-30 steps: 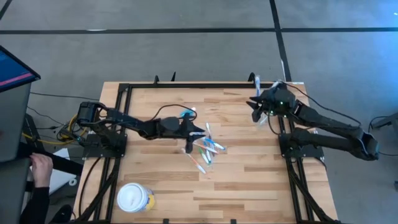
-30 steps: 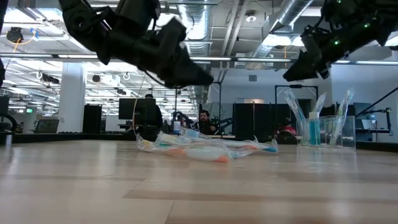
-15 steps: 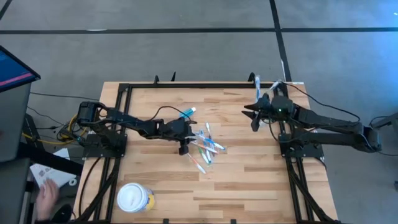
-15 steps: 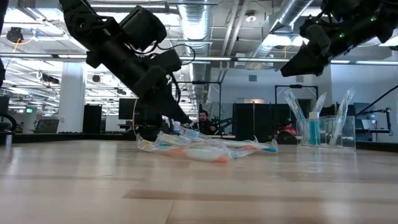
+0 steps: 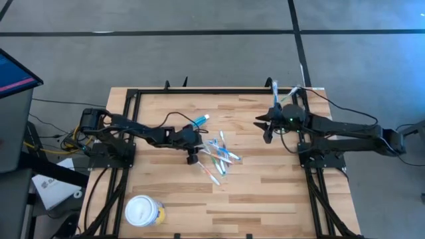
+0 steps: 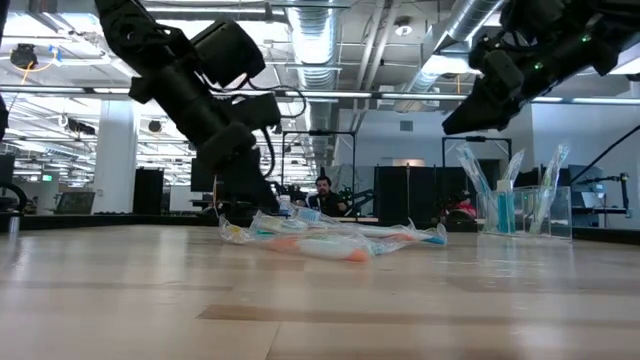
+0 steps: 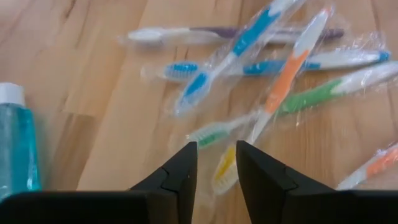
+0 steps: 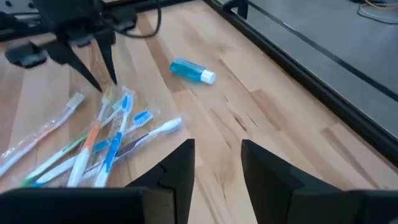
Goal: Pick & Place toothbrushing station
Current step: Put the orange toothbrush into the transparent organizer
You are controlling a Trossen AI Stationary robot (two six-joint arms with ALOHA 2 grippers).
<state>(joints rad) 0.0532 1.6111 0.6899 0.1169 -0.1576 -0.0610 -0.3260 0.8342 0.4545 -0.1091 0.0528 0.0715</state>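
The left gripper [image 5: 192,159], pointing down with a narrow gap and holding nothing, stands at the wrapped toothbrushes [image 5: 220,158] near the table [image 5: 265,192] centre. The right gripper [image 5: 264,126], also slightly open and empty, hovers toward the right edge.

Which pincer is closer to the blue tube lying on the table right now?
The left. The left pincer sits just beside the blue tube, at the edge of the toothbrush pile. The right pincer hangs farther off, toward the table's right side.
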